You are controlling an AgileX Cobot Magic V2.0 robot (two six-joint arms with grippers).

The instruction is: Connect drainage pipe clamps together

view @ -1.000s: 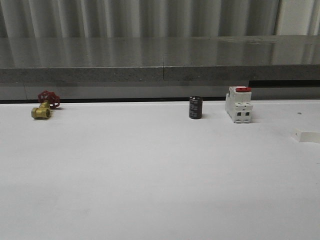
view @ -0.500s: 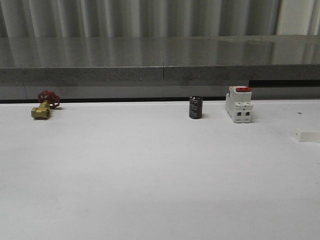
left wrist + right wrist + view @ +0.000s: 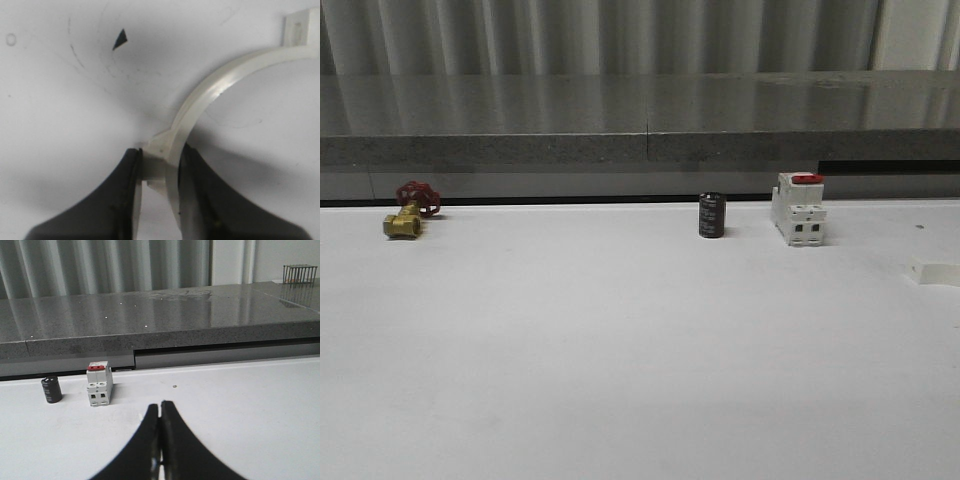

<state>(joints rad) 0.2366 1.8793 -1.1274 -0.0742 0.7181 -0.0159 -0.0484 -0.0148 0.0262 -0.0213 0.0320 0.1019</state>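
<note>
Out front, the white table carries a brass valve with a red handwheel far left along the back edge, a black cylinder near the middle, and just right of it the white breaker with a red switch. At the right edge a small white piece pokes into view; what it is, I cannot tell.

Now the left wrist camera: the left gripper is clamped on a drainage pipe clamp, black fingers pinching its outer lug, the white arc curving away over the table to a flat end tab.

Right wrist camera: the right gripper is clenched on nothing, fingertips pressed together above the table. Beyond it stand the breaker and the cylinder, side by side before the grey ledge.
</note>
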